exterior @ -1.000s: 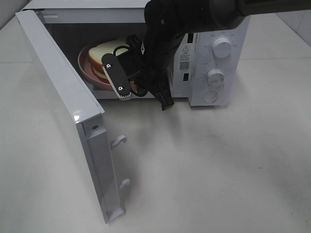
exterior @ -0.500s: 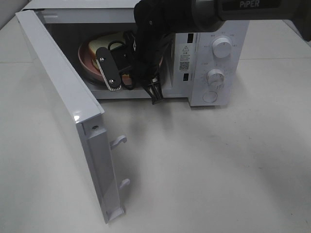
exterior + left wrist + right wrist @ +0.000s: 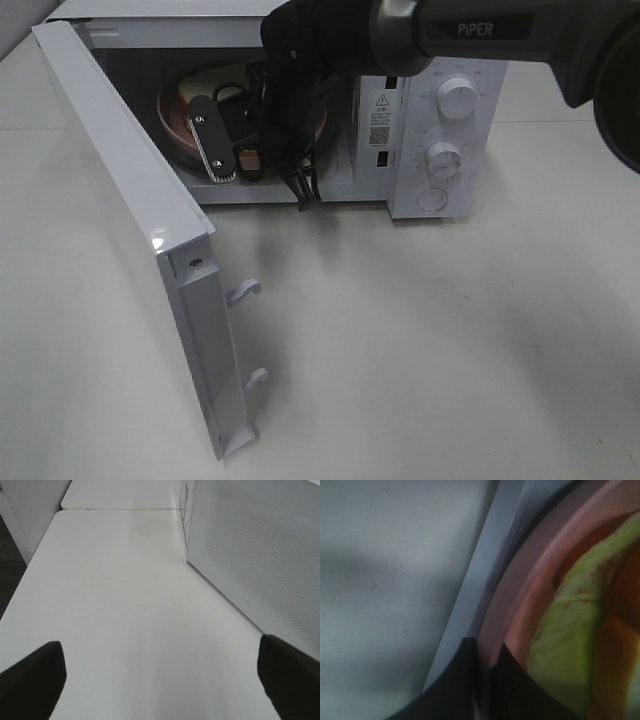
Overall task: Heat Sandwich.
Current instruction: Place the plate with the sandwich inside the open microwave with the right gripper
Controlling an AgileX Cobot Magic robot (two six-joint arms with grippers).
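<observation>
White dotted panel (image 3: 250, 555), part of the microwave (image 3: 440, 100), runs just beside your left tool (image 3: 160, 680). That tool hangs over the bare surface (image 3: 400, 350) with its jaws wide apart and nothing between them.

Next comes the open door (image 3: 130, 200), swung out toward the camera on the left side. Behind it is the cavity, where the pink plate (image 3: 172, 120) sits with the sandwich (image 3: 212, 76) on top. Only a corner of pale bread shows past the arm in the high view.

Your right tool (image 3: 488, 677) reaches in from the right. Its jaws are pinched together on the plate's near rim, right at the cavity's front sill (image 3: 485, 580).

The relation to mind is that the sandwich lies beyond the tool, deeper into the cavity, with its green filling (image 3: 560, 630) just past the clamped rim. It is square, so it has no long axis to line up; what matters is the straight line from sill to back wall.

I judge the plate nearly seated. A short push inward, then a release and a pull straight back, should leave it undisturbed. For the door, your left arm is the nearer. The dials (image 3: 457, 97) on the far right are untouched.
</observation>
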